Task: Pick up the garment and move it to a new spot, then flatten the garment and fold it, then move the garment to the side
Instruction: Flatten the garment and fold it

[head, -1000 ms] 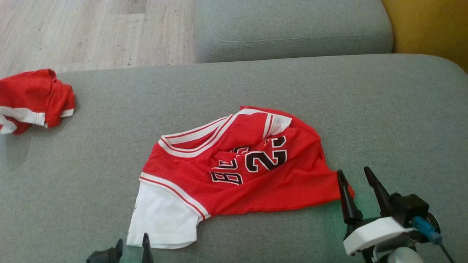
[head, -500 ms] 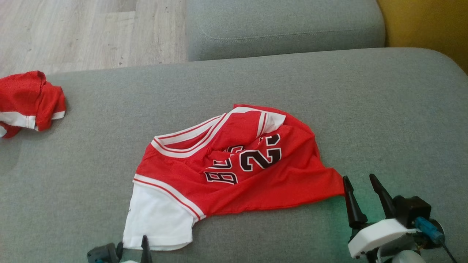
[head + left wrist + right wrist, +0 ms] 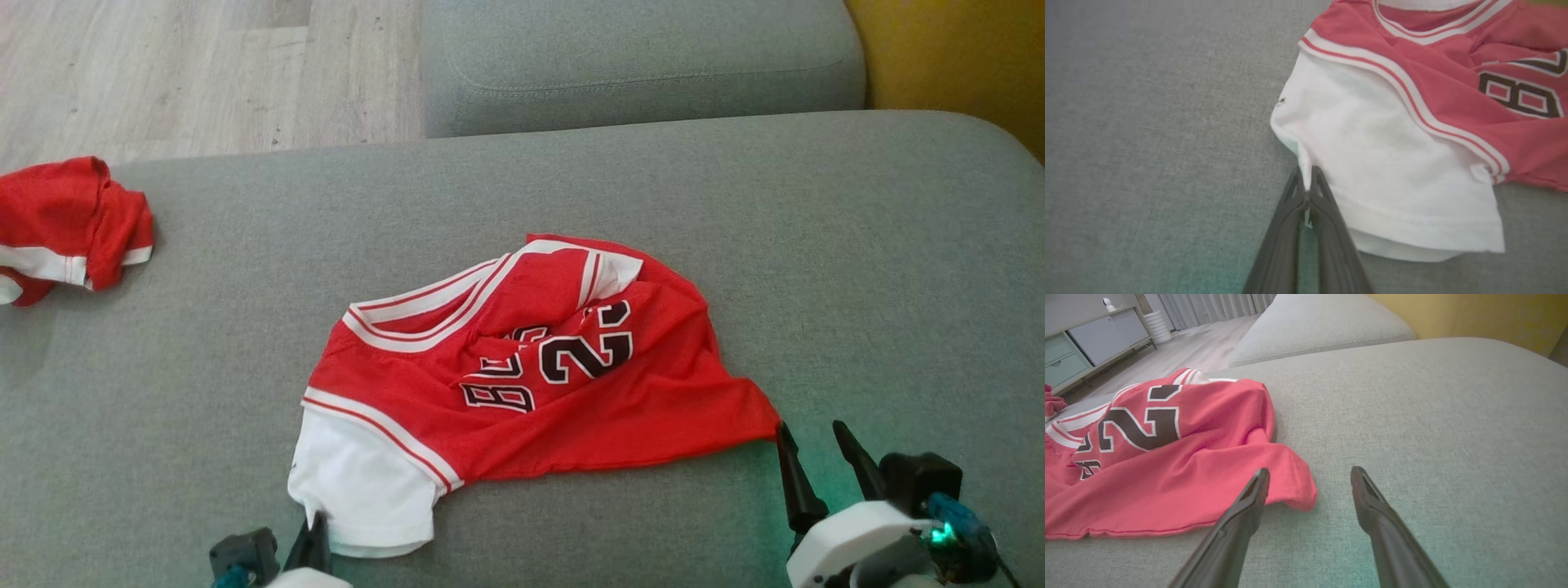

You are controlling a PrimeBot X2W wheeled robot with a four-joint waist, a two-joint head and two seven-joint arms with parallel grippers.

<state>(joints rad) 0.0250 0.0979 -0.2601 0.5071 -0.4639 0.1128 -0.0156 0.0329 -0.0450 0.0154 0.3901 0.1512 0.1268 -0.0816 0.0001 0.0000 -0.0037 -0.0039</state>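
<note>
Now our left gripper is pinched tight on the edge of the white sleeve of the crumpled red mesh basketball jersey with white trim and dark numbers, which lies around the middle of the grey fabric sofa cushion, nearer its front edge. Our right gripper stands wide open and holds nothing. The jersey's red hem corner rests on the cushion just beside the tip of its left finger, not yet between the fingers. The jersey's long axis runs across the cushion, sleeve end toward the left edge and hem corner toward the right, so each arm sits at its own end. We judge the right gripper must shift slightly left to straddle that corner before any lift.
</note>
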